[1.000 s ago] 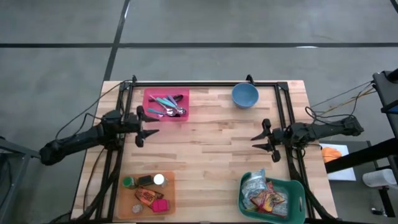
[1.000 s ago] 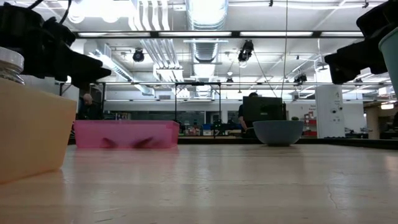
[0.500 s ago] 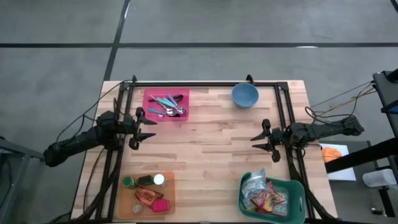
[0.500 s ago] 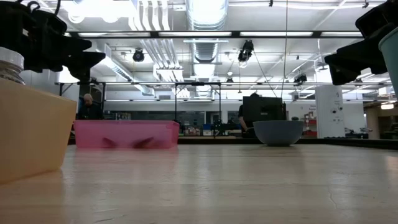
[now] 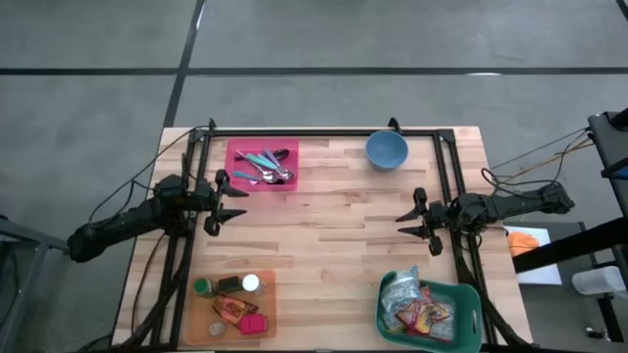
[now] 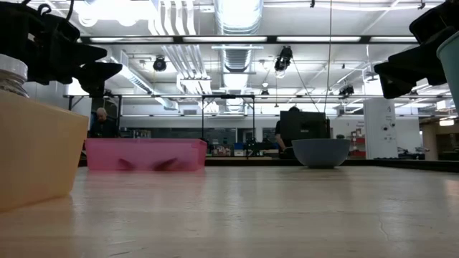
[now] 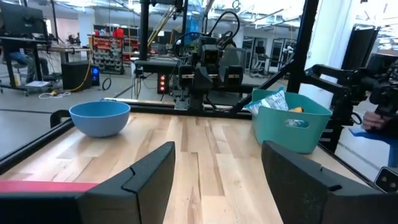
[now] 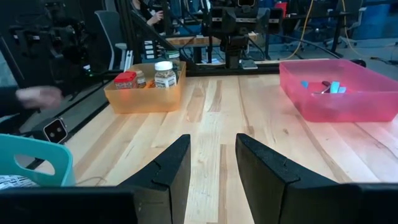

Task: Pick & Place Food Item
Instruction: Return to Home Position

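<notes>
Wooden table (image 5: 334, 211): spoons (image 5: 265, 167) are lodged in pink bin (image 6: 145, 152), far left (judged light, stiff, slippery; best pinched mid-handle). Left gripper (image 5: 234, 201) is held wide, empty, near it; right gripper (image 5: 406, 225) parted, empty, at right.

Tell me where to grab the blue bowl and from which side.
Grip the blue bowl by its rim, coming straight down from above, one jaw inside and one outside. It stands upright, mouth up, and its round wall looks too wide to span. The right gripper, jaws open, is the nearer one.
</notes>
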